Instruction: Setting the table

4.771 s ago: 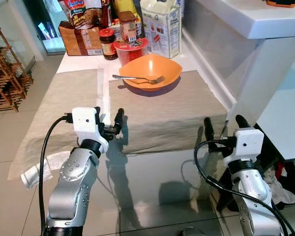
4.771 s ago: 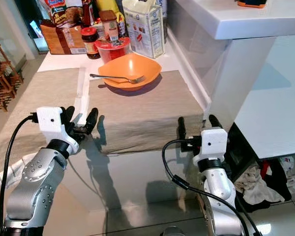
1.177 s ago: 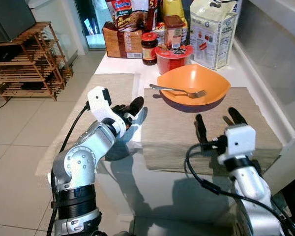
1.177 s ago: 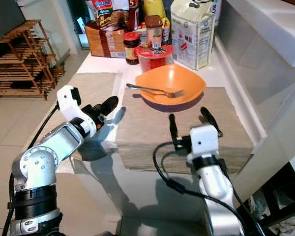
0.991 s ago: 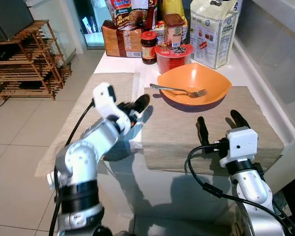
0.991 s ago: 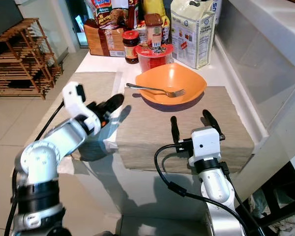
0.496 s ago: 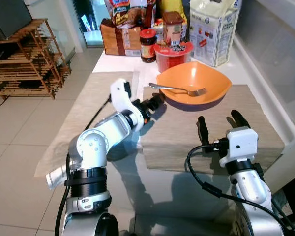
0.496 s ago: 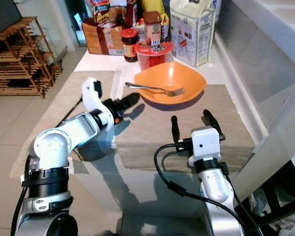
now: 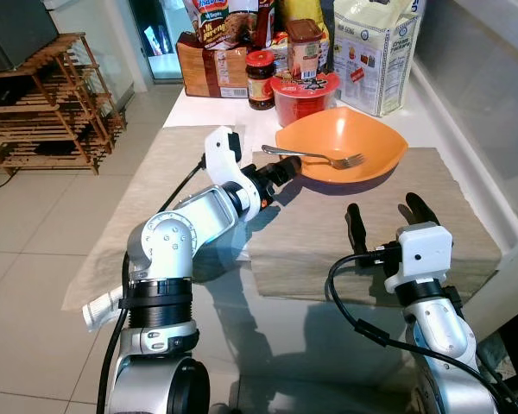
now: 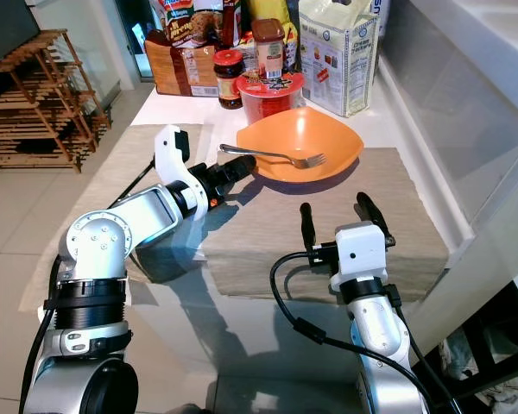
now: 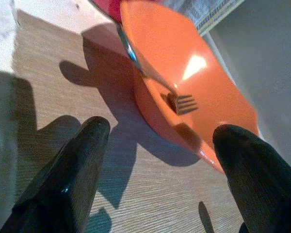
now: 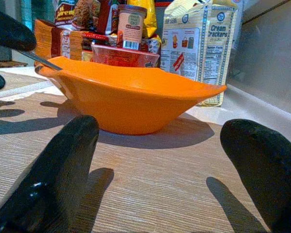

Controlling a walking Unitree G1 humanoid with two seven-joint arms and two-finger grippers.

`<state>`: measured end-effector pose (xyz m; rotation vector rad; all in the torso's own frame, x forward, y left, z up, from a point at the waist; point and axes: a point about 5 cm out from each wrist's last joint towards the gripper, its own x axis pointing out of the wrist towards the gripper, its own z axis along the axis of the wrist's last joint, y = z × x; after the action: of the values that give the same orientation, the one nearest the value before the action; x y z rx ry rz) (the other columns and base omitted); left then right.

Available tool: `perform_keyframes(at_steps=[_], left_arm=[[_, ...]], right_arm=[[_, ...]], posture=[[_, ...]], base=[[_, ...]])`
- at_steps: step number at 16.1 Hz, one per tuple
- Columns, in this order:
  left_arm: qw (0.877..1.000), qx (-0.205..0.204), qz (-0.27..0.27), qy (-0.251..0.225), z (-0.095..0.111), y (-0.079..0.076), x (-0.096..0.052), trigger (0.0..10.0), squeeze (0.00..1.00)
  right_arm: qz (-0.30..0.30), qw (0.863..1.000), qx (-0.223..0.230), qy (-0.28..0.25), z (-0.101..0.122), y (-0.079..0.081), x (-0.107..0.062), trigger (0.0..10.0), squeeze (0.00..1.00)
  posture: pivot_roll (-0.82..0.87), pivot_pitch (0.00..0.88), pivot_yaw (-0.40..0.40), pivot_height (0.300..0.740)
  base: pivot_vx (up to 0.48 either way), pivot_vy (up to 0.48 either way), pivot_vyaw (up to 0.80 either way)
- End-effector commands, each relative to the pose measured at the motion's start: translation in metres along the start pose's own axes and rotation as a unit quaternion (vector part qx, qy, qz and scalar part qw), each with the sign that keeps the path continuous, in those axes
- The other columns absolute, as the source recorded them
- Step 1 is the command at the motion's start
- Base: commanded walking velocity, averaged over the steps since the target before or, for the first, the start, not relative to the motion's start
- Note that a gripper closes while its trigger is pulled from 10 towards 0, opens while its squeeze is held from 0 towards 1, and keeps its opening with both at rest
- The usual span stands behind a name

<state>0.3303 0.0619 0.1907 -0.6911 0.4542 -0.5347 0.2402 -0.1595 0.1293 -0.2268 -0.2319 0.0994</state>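
From the head views, an orange bowl with a fork sits on a beige placemat on the bench. The left gripper, fingers spread, is near the fork's handle. In the right wrist view, the right gripper is spread wide above the placemat, facing the bowl.

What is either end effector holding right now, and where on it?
Nothing. The left end effector is open at the fork handle by the bowl, not closed on it. The right end effector is open over the placemat.
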Motion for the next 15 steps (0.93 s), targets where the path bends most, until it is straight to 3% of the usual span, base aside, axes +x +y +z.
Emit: perform_keyframes(at_steps=[1, 12, 13, 14, 15], left_arm=[[0.999, 0.002, -0.034, 0.003, -0.001, -0.022, 0.01, 10.0, 0.0], [0.999, 0.022, -0.041, 0.018, -0.007, -0.025, 0.022, 10.0, 0.0], [0.999, 0.023, -0.034, 0.021, -0.008, -0.023, 0.023, 2.3, 0.0], [0.999, 0.023, -0.033, 0.021, -0.008, -0.023, 0.023, 0.0, 0.0], [0.999, 0.018, -0.035, 0.022, -0.008, -0.024, 0.024, 0.0, 0.0]], right_arm=[[-0.001, 1.0, -0.001, -0.007, 0.003, 0.002, 0.001, 10.0, 0.0], [0.001, 1.0, -0.002, -0.005, 0.004, 0.005, -0.006, 10.0, 0.0], [0.0, 1.0, -0.003, -0.004, 0.004, 0.004, -0.005, 10.0, 0.0], [0.0, 1.0, -0.003, -0.004, 0.004, 0.004, -0.005, 10.0, 0.0], [0.0, 1.0, -0.003, -0.002, 0.004, 0.005, -0.005, 10.0, 0.0]], posture=[[-0.23, 0.0, 0.134, 0.722], [-0.25, 0.0, 0.143, 0.722], [-0.24, 0.0, 0.142, 0.722], [-0.24, 0.0, 0.142, 0.722], [-0.24, 0.0, 0.142, 0.722]], base=[[0.0, 0.0, 0.0], [0.0, 0.0, 0.0], [0.0, 0.0, 0.0], [0.0, 0.0, 0.0], [0.0, 0.0, 0.0]])
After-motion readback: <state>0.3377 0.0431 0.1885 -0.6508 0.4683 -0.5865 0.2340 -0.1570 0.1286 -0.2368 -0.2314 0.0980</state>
